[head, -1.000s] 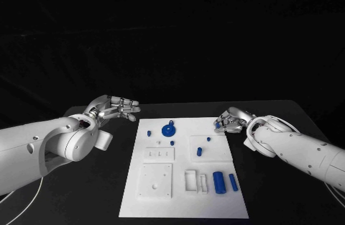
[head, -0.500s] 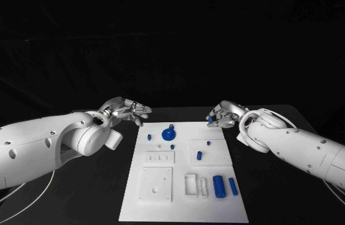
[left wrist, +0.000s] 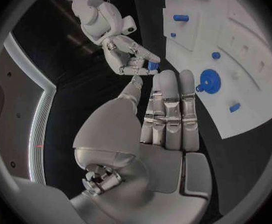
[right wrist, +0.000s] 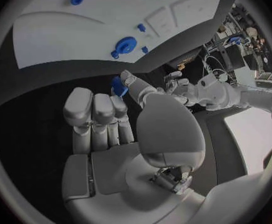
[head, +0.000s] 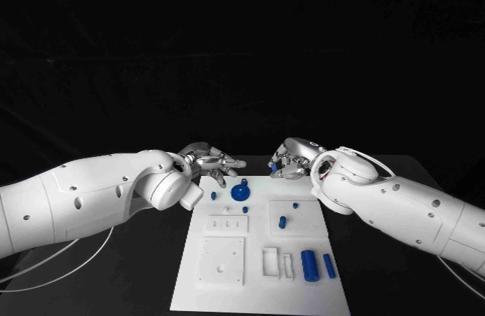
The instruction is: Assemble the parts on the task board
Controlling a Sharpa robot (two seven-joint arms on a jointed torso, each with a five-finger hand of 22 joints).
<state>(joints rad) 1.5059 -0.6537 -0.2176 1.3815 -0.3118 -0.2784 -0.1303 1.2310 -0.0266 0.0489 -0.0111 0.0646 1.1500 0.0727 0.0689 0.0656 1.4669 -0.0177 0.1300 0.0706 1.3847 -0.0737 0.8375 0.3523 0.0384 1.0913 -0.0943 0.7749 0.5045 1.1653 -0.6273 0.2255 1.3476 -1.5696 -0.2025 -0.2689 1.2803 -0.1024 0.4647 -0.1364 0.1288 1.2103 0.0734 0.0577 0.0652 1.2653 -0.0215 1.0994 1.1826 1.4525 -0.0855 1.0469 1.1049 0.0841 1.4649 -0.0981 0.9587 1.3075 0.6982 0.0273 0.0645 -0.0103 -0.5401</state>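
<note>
The white task board lies in the middle of the black table. A round blue disc part stands near its far edge, with small blue pegs around it and two blue cylinders at the near right. My right hand hovers over the board's far right corner and pinches a small blue part between thumb and finger. That part faces my left hand, which hangs over the far left corner with fingers stretched out and nothing in them. A short gap separates the two hands.
White raised plates with slots and holes sit on the board's near half. Black table runs along both sides of the board. My two white forearms reach in from either side.
Both hands have moved inward, the right one also up and away from me, closing toward each other above the board's far edge. The right hand still pinches the small blue part.
</note>
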